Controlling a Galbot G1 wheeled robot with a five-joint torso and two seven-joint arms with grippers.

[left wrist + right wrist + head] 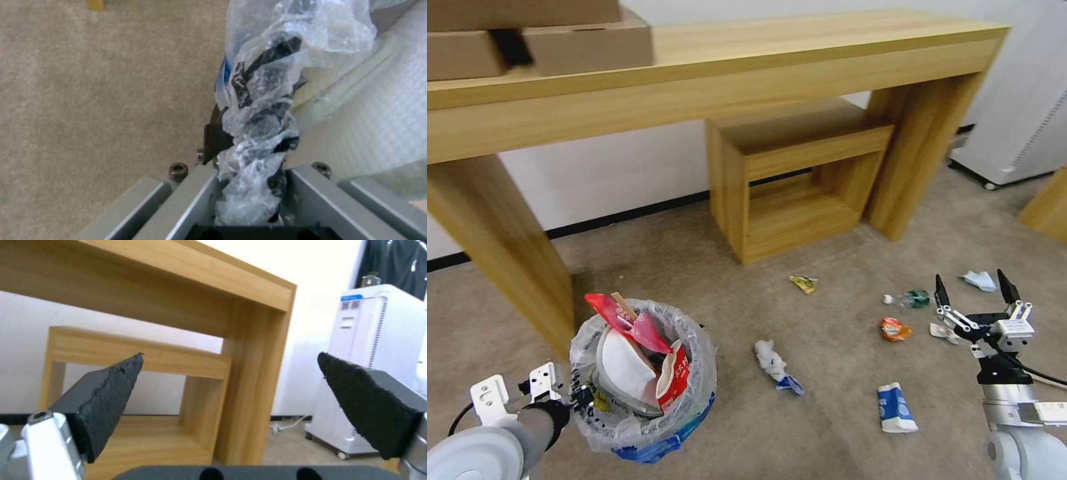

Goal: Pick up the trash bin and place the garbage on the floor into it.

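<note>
Left gripper pinches trash bin bag; right gripper spread

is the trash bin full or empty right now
Nearly full. The trash bin holds a white slipper, red wrappers and a wooden stick rising past its rim. The left gripper is clamped on its bag.

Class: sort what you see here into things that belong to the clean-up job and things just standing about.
Job:
bin, held by left pincer
wrappers
tissue
bottle
right pincer, open
carpet

Standing about:
table
stool
boxes
white appliance
</note>
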